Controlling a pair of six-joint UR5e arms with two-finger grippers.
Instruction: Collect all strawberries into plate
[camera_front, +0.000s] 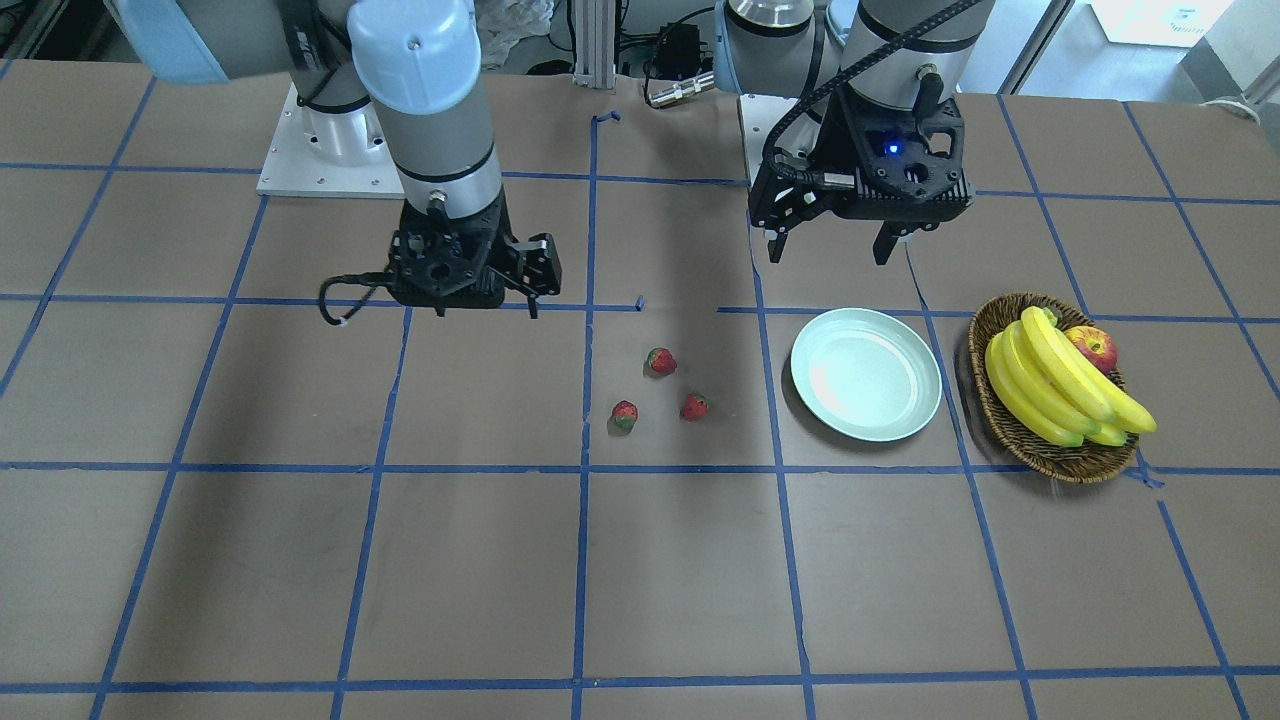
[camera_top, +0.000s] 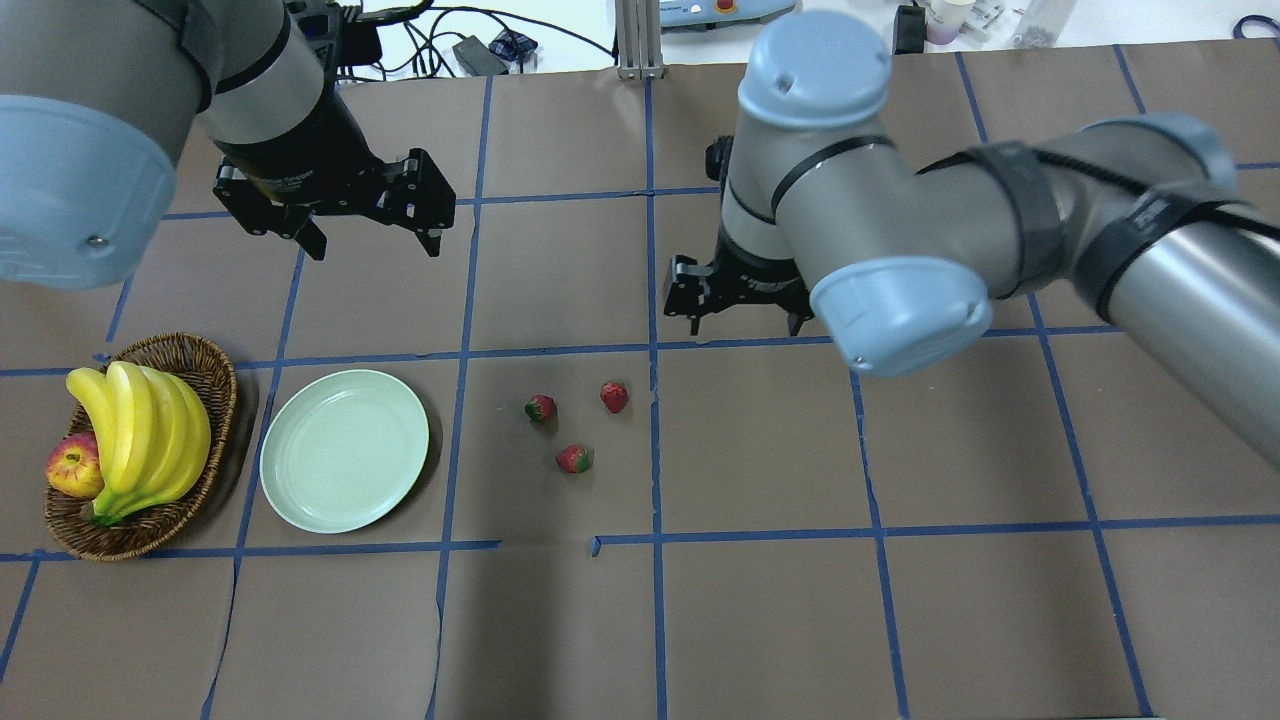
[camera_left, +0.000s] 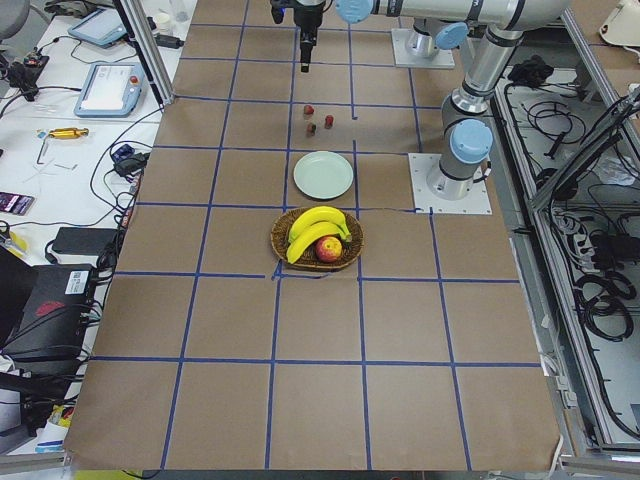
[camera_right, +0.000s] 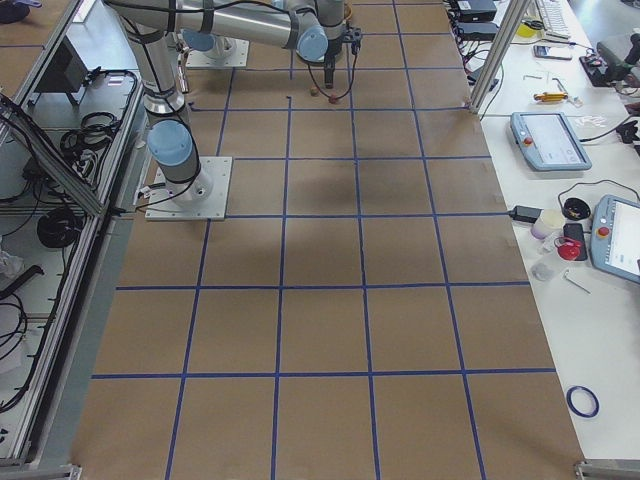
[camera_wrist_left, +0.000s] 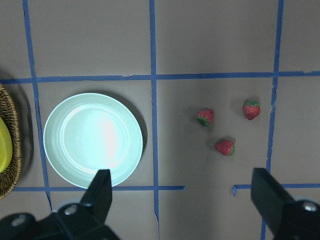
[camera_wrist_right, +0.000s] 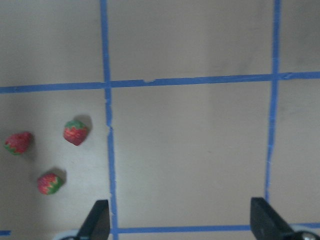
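Observation:
Three strawberries lie loose on the brown table near its middle: one (camera_front: 660, 360), a second (camera_front: 624, 414) and a third (camera_front: 694, 406). They also show in the overhead view, one of them (camera_top: 574, 458) nearest the robot. The mint-green plate (camera_front: 866, 373) is empty and sits beside them, toward the robot's left. My left gripper (camera_front: 830, 255) is open and empty, raised above the table behind the plate (camera_top: 344, 450). My right gripper (camera_front: 487, 310) is open and empty, raised above the table to the other side of the berries. The left wrist view shows the plate (camera_wrist_left: 92, 140) and all three berries.
A brown wicker basket (camera_front: 1040, 455) with bananas (camera_front: 1050, 385) and a red-yellow apple (camera_front: 1092, 347) stands just past the plate on the robot's left. Blue tape lines grid the table. Both arm bases stand at the robot's edge.

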